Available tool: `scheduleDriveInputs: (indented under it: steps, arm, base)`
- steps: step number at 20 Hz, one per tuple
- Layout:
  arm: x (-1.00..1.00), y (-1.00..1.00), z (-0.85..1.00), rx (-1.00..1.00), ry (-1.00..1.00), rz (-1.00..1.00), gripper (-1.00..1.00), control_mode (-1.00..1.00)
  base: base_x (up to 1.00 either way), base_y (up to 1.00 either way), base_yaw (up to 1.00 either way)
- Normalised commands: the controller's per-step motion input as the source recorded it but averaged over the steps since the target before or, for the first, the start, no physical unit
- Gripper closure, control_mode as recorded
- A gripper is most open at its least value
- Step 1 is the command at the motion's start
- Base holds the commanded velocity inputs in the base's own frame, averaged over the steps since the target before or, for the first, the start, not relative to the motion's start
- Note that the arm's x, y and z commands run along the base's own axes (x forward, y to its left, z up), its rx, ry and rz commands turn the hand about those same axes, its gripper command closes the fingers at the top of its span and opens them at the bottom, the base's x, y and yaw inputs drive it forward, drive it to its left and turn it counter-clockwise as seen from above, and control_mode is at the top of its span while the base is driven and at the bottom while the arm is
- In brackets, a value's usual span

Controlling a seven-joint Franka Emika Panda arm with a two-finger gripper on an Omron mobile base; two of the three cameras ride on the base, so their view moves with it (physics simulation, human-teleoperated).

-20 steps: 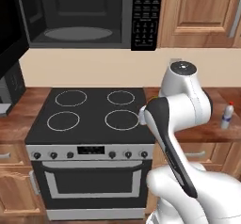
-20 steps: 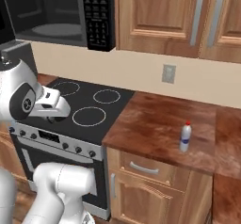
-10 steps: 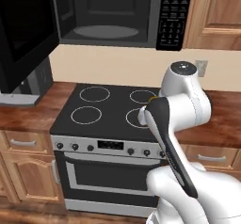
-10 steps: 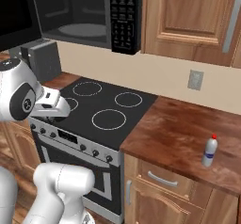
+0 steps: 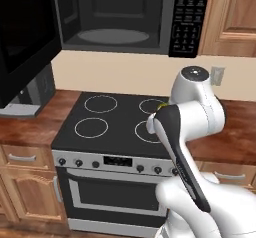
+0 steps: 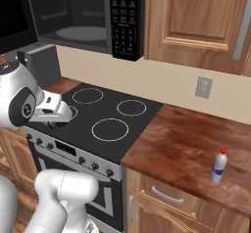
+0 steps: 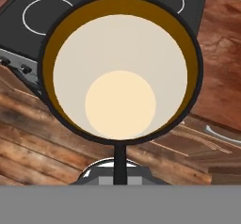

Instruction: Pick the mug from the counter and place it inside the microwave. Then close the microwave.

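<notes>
The claw is clamped on the mug (image 7: 120, 77), which sits right in front of the hand camera with its cream hollow facing the lens, its black rim ringed round, so its long axis runs straight out along the claw. Judging from the base views, the hand hangs low over the front edge of the stove (image 5: 115, 124), near its right front ring. The microwave (image 5: 125, 17) sits well above and beyond, door (image 5: 22, 42) swung wide to the left, turntable (image 5: 107, 35) bare, so the move looks to be up and forward with open room over the stove.
</notes>
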Motion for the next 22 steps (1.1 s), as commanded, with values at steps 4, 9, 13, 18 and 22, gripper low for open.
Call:
scheduleDriveInputs:
  steps: [4, 9, 13, 18, 22]
  arm:
    - [0.0, 0.0, 0.0, 0.0, 0.0, 0.0, 1.0, 1.0]
    - [0.0, 0.0, 0.0, 0.0, 0.0, 0.0, 1.0, 1.0]
    - [0.0, 0.0, 0.0, 0.0, 0.0, 0.0, 1.0, 1.0]
    - [0.0, 0.0, 0.0, 0.0, 0.0, 0.0, 1.0, 1.0]
    - [0.0, 0.0, 0.0, 0.0, 0.0, 0.0, 1.0, 1.0]
  base:
    - [0.75, 0.28, 0.0]
    - [0.49, 0.32, 0.0]
    - [0.29, 0.44, -0.04]
    - [0.21, 0.36, -0.19]
    - [0.06, 0.44, -0.26]
